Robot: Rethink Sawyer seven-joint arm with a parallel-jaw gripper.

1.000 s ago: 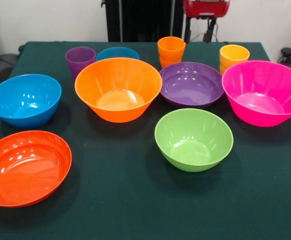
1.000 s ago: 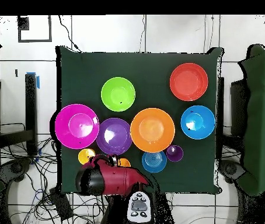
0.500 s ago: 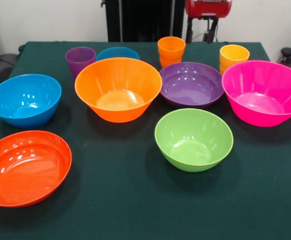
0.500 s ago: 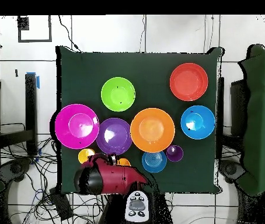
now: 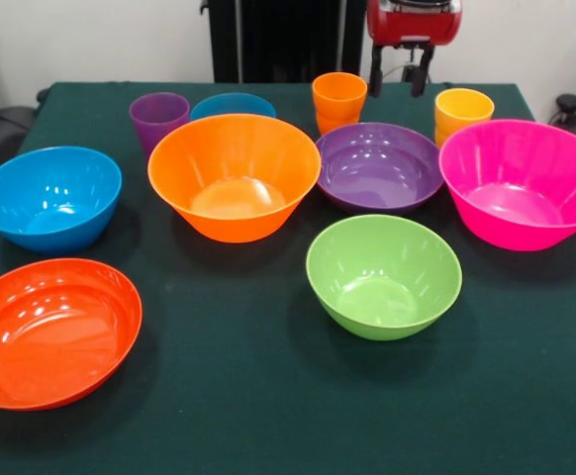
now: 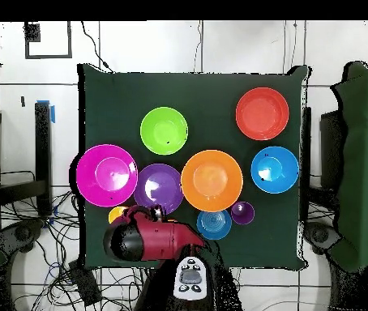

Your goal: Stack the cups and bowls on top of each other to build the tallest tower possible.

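Note:
My gripper (image 5: 399,77) hangs open and empty at the table's far edge, above the gap between the orange cup (image 5: 338,99) and the yellow cup (image 5: 463,112). The purple cup (image 5: 158,119) stands far left beside the small blue bowl (image 5: 233,104). All bowls stand apart, none stacked: large pink (image 5: 522,183), purple (image 5: 379,165), large orange (image 5: 234,173), green (image 5: 383,275), blue (image 5: 48,196) and red-orange (image 5: 50,330). In the overhead view the arm (image 6: 147,236) hides the orange cup and part of the yellow cup (image 6: 117,214).
The dark green cloth (image 5: 268,416) covers the table. The overhead view shows the pink bowl (image 6: 106,175), purple bowl (image 6: 158,188) and orange bowl (image 6: 211,180) in a tight row, with cables on the floor around the robot's base.
The gripper has come further over the table's far edge, between the orange and yellow cups. The cups and bowls have not moved.

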